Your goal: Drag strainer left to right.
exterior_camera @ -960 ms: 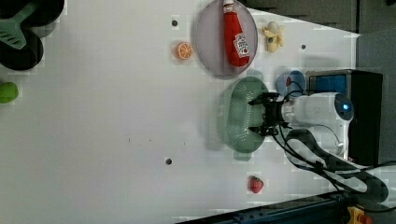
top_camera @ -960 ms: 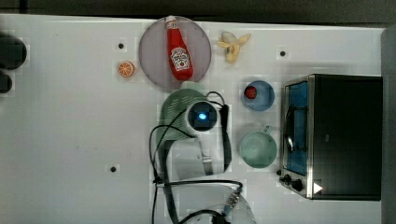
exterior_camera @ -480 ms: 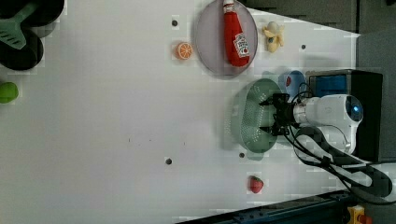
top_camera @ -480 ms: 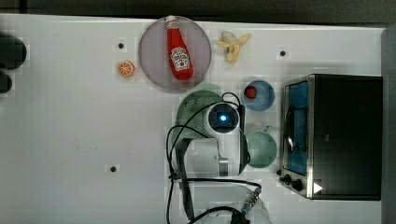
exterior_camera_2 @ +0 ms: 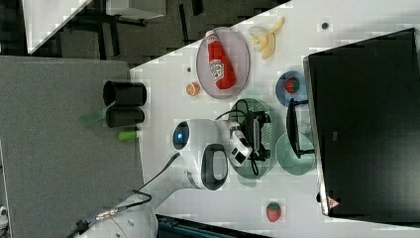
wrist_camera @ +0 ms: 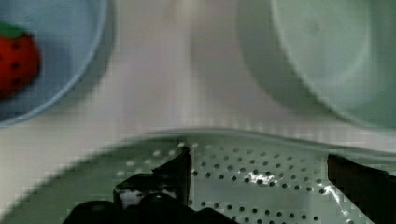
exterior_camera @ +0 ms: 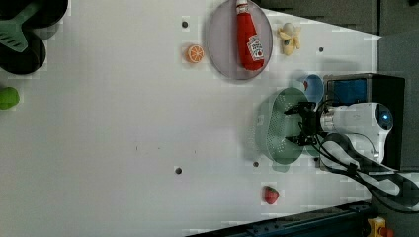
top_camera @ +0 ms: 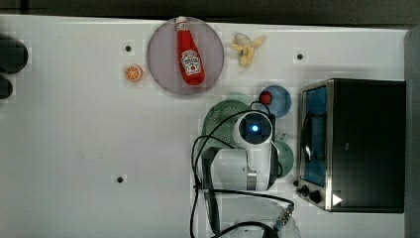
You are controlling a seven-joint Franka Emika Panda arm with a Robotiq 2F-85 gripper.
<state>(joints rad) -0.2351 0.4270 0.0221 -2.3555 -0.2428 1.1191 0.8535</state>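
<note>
Mint-green perforated strainer [exterior_camera: 279,126], red ketchup bottle [top_camera: 188,52], blue bowl [top_camera: 278,99].

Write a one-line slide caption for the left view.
Franka gripper reaching into the mint-green strainer beside the blue bowl and toaster oven, ketchup bottle on a plate nearby.

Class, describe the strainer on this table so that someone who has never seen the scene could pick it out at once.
Find the black oven at the top view's right. Just to its left, under the gripper, sits the strainer. It is a pale mint-green oval with a perforated bottom, larger than the blue bowl holding a strawberry and the plain green cup beside it.
</note>
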